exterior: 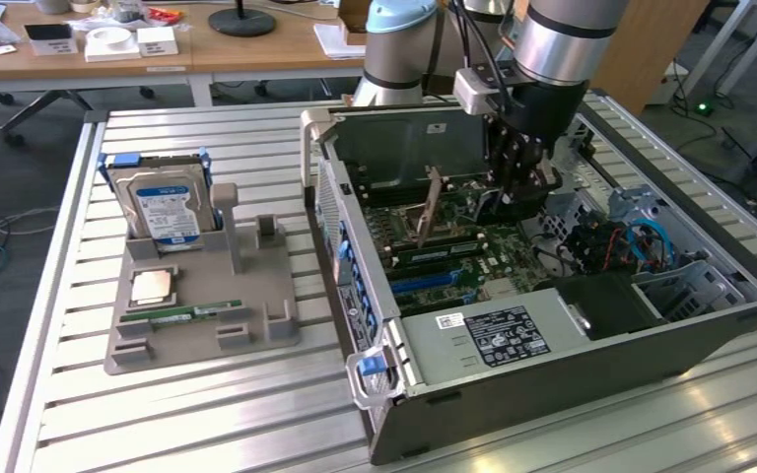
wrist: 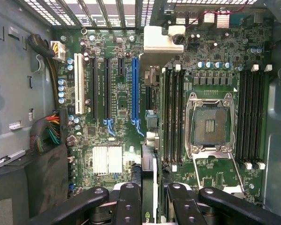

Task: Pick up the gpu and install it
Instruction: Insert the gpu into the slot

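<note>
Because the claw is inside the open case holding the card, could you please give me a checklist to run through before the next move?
1. gpu gripped edge-on in the claw: ok.
2. Blue slot empty: ok.
3. gpu parallel to the blue slot: ok.
4. gpu directly above the blue slot: cannot tell.
5. Cables away from the blue slot: ok.
6. Case open on the side facing up: ok.
</note>
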Controlling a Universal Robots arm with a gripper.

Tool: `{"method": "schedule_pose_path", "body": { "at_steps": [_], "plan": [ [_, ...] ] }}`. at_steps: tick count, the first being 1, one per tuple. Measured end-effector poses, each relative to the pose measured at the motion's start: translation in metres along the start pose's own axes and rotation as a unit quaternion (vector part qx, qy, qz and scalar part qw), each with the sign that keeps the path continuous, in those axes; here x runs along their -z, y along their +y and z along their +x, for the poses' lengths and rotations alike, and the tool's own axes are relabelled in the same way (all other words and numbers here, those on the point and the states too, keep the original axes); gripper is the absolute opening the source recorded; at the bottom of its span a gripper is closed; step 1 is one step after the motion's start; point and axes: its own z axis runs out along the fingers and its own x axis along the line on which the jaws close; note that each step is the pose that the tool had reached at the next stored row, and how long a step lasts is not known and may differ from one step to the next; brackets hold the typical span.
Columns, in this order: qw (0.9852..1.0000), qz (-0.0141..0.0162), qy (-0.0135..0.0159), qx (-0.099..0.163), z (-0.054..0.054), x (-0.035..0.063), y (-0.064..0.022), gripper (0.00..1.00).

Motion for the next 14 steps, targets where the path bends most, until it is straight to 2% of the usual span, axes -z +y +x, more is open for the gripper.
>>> {"method": "schedule_pose_path", "body": {
  "at_steps": [14],
  "plan": [
    [1.0, 0.0, 0.0, 0.0, 0.0002, -0.009, 0.0003, 0.26]
  ]
}}
